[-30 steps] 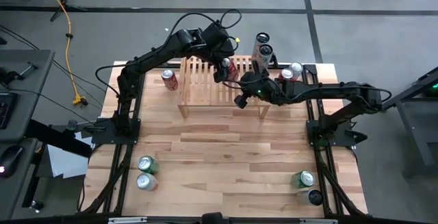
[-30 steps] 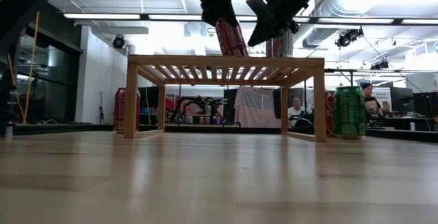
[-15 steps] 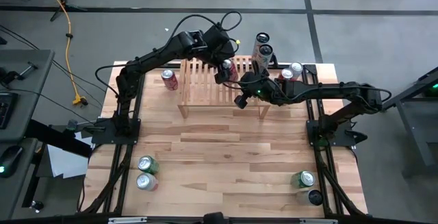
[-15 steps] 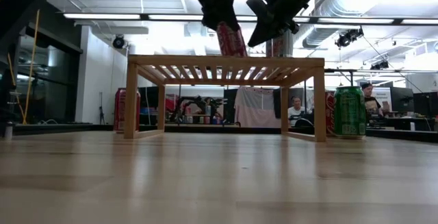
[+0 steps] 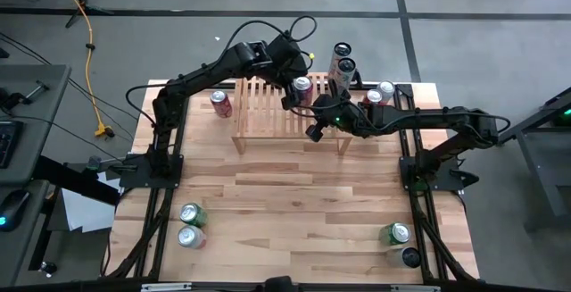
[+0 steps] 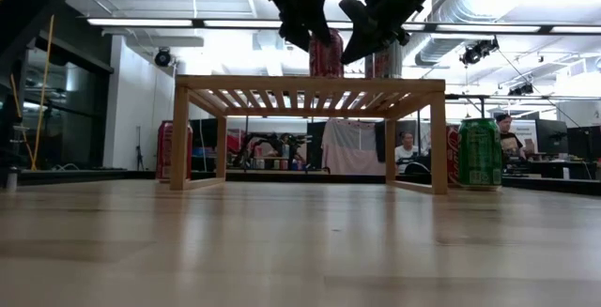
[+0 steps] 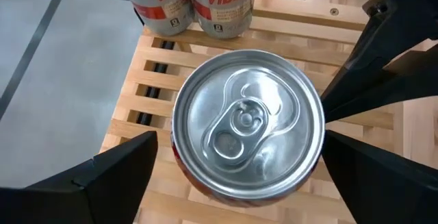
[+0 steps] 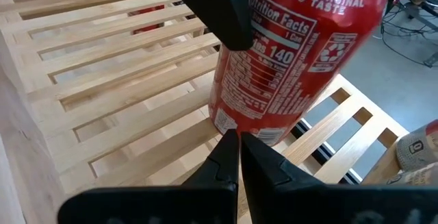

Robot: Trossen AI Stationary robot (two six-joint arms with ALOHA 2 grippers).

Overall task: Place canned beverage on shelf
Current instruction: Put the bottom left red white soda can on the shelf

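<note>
The table (image 5: pixel 294 194) is a light wood butcher-block surface standing on a grey concrete floor (image 5: pixel 464 24). A yellow cable (image 5: pixel 89 51) runs across the floor beyond the table's left far corner. A dark desk (image 5: pixel 27 104) stands to the left of the table, and white sheets of paper (image 5: pixel 85 207) lie on the floor just beside the table's left edge. In the low view, the room behind shows long ceiling light strips (image 6: pixel 160 23) and exposed silver ductwork (image 6: pixel 470 7). A person (image 6: pixel 504 129) sits at the far right behind equipment, and a second person (image 6: pixel 407 147) is visible through the rack's legs.
</note>
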